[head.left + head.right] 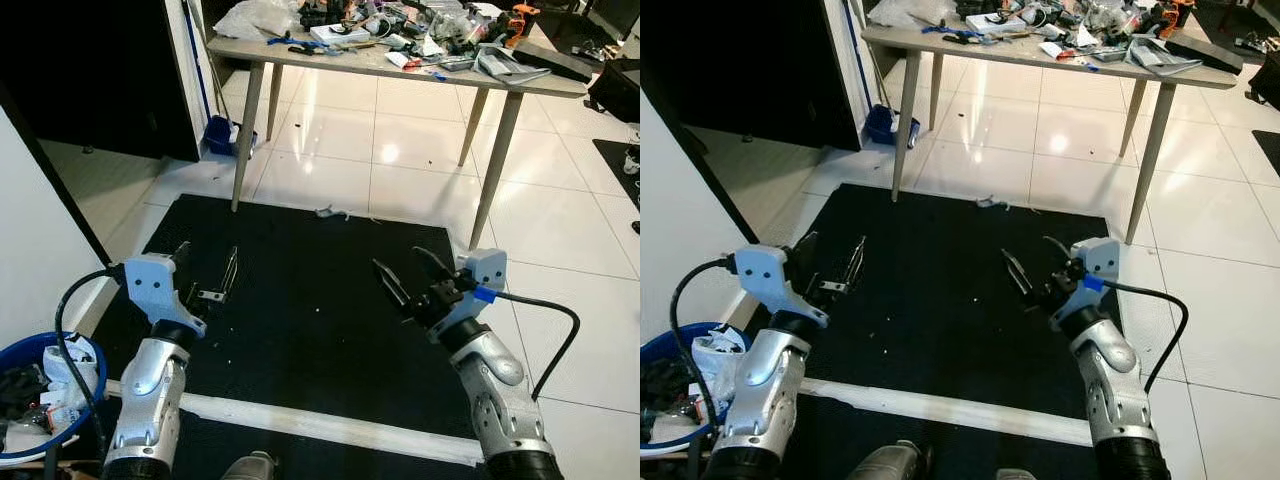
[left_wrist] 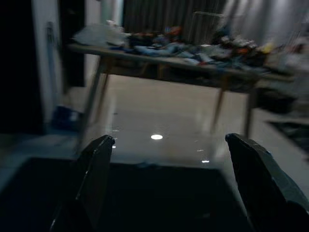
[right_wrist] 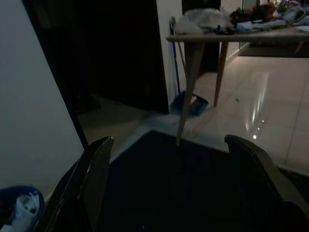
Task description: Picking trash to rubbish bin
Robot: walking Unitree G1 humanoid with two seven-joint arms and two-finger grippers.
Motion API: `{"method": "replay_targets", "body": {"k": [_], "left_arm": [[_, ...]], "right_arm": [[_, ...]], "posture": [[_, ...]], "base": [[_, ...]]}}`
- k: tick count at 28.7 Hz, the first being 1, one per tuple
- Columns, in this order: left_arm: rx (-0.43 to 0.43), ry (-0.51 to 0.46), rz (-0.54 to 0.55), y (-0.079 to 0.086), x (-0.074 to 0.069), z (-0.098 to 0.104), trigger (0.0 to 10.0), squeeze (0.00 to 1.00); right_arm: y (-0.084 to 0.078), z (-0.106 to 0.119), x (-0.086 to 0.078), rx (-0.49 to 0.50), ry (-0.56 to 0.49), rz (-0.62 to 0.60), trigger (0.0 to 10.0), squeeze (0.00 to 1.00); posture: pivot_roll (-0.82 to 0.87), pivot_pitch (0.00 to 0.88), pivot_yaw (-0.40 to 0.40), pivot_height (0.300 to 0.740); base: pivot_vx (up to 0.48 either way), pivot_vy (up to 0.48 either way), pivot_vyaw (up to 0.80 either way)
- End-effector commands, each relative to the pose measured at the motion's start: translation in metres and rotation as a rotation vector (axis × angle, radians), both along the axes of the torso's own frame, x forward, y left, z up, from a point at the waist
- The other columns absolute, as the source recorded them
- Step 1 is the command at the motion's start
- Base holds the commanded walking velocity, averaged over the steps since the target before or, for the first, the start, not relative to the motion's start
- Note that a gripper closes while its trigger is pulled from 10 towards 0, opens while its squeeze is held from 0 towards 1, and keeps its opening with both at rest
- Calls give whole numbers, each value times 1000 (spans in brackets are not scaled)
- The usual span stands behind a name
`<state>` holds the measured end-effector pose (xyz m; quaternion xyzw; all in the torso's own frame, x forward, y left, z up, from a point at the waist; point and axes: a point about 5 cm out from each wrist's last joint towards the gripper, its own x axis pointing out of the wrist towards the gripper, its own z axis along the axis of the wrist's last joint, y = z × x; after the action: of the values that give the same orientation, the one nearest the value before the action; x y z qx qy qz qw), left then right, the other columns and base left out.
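Observation:
A small grey crumpled scrap of trash lies at the far edge of the black mat. The blue rubbish bin, holding several bits of trash, stands on the floor at my near left, and its rim appears in the right wrist view too. My left gripper hovers open above the mat's left side with nothing between its fingers. My right gripper is open over the mat's right side, also holding nothing. Both are well short of the scrap.
A long table on slanted legs, cluttered with tools and bags, stands beyond the mat. A blue dustpan leans by the dark doorway at left. A white tape strip crosses the near mat. A white wall flanks my left.

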<state>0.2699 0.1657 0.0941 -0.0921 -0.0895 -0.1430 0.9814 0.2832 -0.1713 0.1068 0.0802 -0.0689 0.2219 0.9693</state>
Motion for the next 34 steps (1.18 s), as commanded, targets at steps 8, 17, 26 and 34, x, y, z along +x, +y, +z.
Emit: {"method": "replay_targets", "body": {"k": [8,17,26,34], "left_arm": [[22,36,-78,0,4,-5,10000,0],[4,41,-127,0,6,-8,10000,0],[0,37,-144,1,7,-11,10000,0],[0,32,-156,0,7,-12,10000,0]], "right_arm": [[-5,-5,0,2,18,37,10000,0],[-4,-5,4,4,21,55,10000,0],[-4,-6,6,2,41,50,10000,0],[-5,-7,9,-6,72,35,10000,0]], "posture": [[28,0,-12,740],[20,0,-4,740],[22,0,-6,740],[17,0,-6,740]], "base": [[0,0,0],[0,0,0],[210,0,0],[289,0,0]]}}
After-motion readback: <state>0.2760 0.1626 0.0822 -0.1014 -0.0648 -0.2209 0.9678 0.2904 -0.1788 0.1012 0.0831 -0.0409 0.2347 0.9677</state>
